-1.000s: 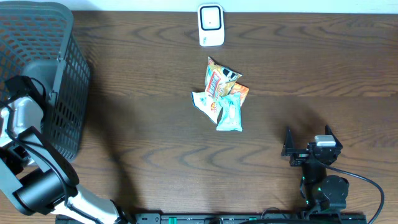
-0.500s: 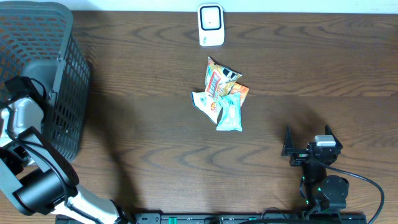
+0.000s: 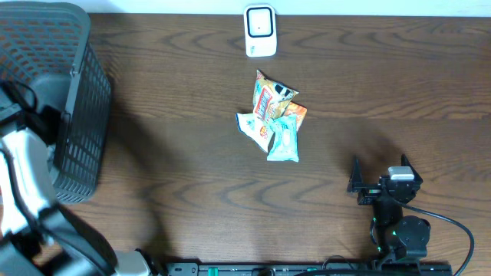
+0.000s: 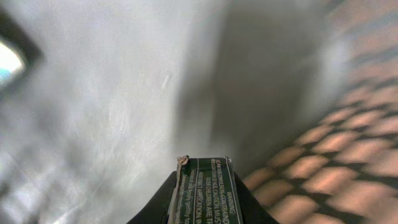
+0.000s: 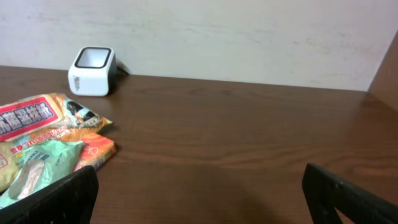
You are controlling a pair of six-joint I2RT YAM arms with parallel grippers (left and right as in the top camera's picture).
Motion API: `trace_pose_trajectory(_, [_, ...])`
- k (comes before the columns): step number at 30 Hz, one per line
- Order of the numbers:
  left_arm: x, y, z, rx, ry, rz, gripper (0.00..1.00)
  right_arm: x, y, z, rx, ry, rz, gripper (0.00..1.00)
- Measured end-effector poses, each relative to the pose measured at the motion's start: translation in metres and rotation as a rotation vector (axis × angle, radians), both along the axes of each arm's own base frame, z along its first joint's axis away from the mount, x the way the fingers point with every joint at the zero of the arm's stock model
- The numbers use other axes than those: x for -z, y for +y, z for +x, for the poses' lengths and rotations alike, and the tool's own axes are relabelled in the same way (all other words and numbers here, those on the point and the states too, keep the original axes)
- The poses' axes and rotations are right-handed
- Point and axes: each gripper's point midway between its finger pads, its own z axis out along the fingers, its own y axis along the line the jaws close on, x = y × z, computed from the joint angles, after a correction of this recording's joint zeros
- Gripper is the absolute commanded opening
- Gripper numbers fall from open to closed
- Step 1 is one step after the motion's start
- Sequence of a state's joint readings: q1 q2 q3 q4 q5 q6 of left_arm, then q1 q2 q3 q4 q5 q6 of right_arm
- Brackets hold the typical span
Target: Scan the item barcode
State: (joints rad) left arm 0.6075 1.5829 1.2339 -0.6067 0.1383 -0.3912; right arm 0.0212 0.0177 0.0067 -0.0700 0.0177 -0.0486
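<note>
We take the white scanner (image 3: 260,31) at the far edge of the table (image 3: 176,100) as our mark. Well to its left stands the dark mesh basket (image 3: 54,77), and the left arm reaches into it. The left wrist view is blurred. It shows the left gripper (image 4: 203,173) with its fingers (image 4: 155,205) drawn narrow, pinched on a dark green printed item (image 4: 205,199). Grey blur and the basket's mesh lie behind it. We cannot read the print or make out a barcode.

Just on the near side of the scanner, apart from it, lies a small heap of snack packets (image 3: 275,115). An orange and red one lies partly under a pale green one.

Further from the scanner on that same near side, and off to its right, the right gripper (image 3: 380,162) is held up by the table edge. Its fingers (image 5: 59,196) are spread wide with nothing between them, pointing toward the far table edge, to the right of the scanner and the heap.
</note>
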Motion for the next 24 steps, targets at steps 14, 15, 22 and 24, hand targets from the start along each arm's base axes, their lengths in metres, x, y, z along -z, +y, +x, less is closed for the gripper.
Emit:
trace_pose_trajectory(14, [-0.276,-0.061,-0.07,-0.017,-0.736,0.397,0.25,0.0,0.0,0.0,0.0,0.0,0.0,0.99])
trace_pose_trajectory(15, [-0.283,-0.076,-0.07,0.016,-0.776,0.374,0.25,0.0,0.0,0.0,0.0,0.0,0.0,0.99])
trace_pose_trajectory(22, [-0.259,-0.201,-0.013,0.468,-0.792,0.047,0.25,0.0,0.0,0.0,0.0,0.0,0.0,0.99])
trace_pose_trajectory(24, [-0.237,-0.244,0.005,0.601,-0.732,-0.052,0.25,0.0,0.0,0.0,0.0,0.0,0.0,0.99])
